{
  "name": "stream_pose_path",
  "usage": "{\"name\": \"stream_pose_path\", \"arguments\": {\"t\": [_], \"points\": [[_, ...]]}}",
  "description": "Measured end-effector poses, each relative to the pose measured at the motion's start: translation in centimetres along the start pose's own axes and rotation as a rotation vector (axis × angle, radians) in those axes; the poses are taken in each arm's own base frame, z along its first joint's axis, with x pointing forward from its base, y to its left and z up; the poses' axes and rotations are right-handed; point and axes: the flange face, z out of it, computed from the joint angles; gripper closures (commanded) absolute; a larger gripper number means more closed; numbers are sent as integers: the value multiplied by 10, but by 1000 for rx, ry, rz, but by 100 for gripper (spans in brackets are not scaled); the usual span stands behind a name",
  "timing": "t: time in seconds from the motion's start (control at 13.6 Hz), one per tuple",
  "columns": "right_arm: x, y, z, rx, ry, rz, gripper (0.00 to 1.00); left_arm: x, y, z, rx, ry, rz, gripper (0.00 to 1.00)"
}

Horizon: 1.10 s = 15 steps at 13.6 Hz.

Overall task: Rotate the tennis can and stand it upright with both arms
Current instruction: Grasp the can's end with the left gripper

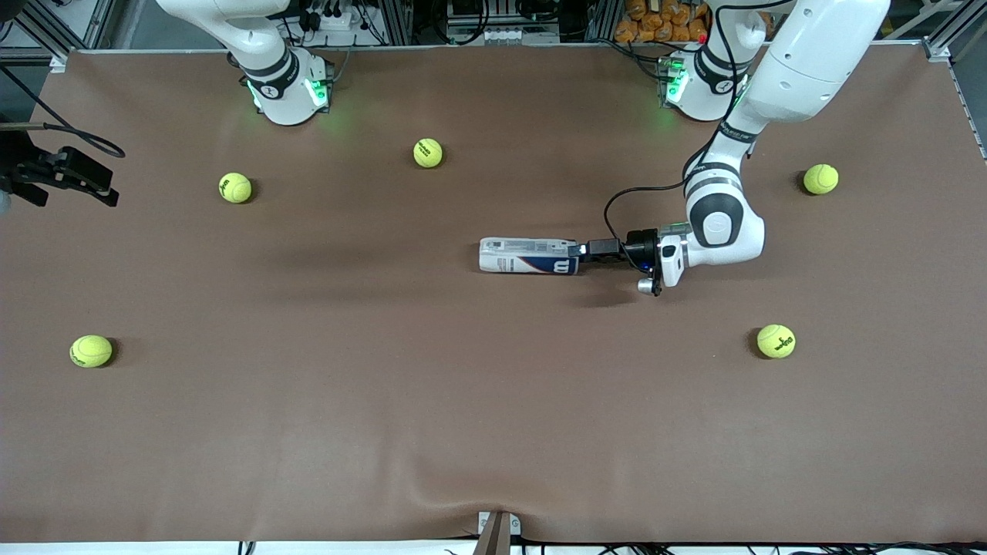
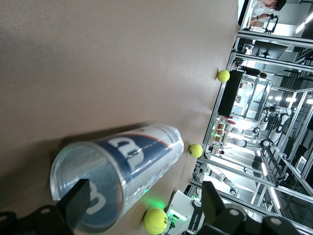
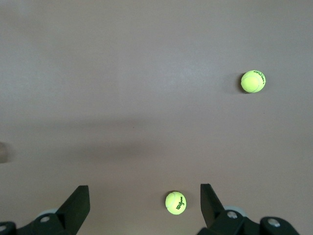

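Observation:
The tennis can [image 1: 528, 257] lies on its side near the middle of the brown table, its white and navy label with the "W" facing up. My left gripper [image 1: 586, 250] is low at the can's end toward the left arm's end of the table, and it is open. In the left wrist view the can [image 2: 117, 171] shows end-on. One finger [image 2: 76, 198] overlaps its rim, and I cannot tell whether they touch. The other finger [image 2: 212, 198] stands well clear. My right gripper [image 3: 144, 196] hangs open and empty high over bare table, at the left edge of the front view.
Several yellow-green tennis balls are scattered round the can: [image 1: 428, 153], [image 1: 235, 187], [image 1: 820, 179], [image 1: 776, 341], [image 1: 91, 351]. Two balls [image 3: 175, 202] [image 3: 253, 82] lie under the right gripper. In the front view my right gripper juts over the table edge at the right arm's end.

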Motion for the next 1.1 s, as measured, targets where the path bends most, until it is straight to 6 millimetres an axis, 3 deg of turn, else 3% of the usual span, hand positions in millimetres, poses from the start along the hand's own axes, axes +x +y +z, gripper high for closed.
{"name": "stream_pose_path", "arguments": {"t": [0.22,0.29,0.37,0.44,0.51,0.59,0.88,1.1], "points": [[-1,5,1,1,-10,9,0,-3,1,5,2,-11,4,0],[-1,7,1,1,-12,14,0,-3,4,9,2,-16,8,12],[-2,9,1,1,-12,16,0,-3,6,13,-1,-18,10,31],[-2,9,1,1,-12,17,0,-2,7,15,-4,-19,13,66],[-2,9,1,1,-12,17,0,0,8,17,-5,-18,17,90],[-2,9,1,1,-12,17,0,3,8,18,-5,-15,19,100],[-2,9,1,1,-12,17,0,12,8,19,-1,-3,26,100],[-2,9,1,1,-12,17,0,18,19,20,-13,0,48,100]]}}
